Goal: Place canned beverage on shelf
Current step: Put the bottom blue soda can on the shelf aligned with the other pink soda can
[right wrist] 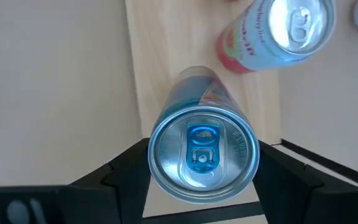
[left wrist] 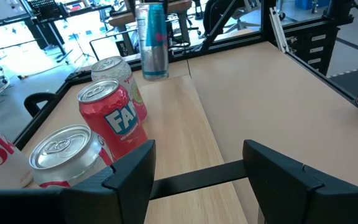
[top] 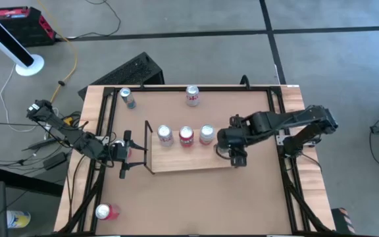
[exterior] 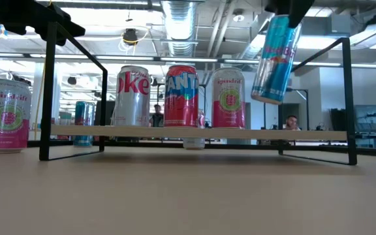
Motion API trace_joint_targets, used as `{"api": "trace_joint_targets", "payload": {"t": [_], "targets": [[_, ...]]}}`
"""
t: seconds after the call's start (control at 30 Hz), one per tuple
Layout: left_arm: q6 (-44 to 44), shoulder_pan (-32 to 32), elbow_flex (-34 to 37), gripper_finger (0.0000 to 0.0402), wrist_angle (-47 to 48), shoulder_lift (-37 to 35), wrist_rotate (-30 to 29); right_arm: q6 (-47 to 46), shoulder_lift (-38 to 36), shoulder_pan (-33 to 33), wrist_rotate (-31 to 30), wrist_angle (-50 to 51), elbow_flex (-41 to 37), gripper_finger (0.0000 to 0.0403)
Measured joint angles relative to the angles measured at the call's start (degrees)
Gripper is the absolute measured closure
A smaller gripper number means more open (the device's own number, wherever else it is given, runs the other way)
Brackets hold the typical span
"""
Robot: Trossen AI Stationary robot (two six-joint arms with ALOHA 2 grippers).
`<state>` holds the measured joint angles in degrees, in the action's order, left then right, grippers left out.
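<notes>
Slim blue can carried over the shelf's open fourth slot.

The right gripper clamps the blue can, tilted, above the shelf at right of frame; next it needs straightening and lowering beside the pink can. The left gripper waits open at the shelf's other end.

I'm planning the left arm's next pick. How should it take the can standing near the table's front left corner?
That can stands upright, apart from the others, silver top facing up. Grip across the middle of its round body, coming straight down from above with the fingers either side of its long axis. The left gripper is open and nearest, so it seems the likelier choice.
</notes>
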<state>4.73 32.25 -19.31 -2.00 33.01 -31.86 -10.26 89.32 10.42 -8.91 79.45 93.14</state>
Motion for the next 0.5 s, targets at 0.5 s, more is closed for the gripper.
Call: {"api": "trace_joint_targets", "payload": {"t": [0.5], "targets": [[-0.01,0.02,0.0,0.0174,0.0,-0.01,0.0,11.16,0.0,-6.07,0.0,3.56,0.0,0.0141]]}}
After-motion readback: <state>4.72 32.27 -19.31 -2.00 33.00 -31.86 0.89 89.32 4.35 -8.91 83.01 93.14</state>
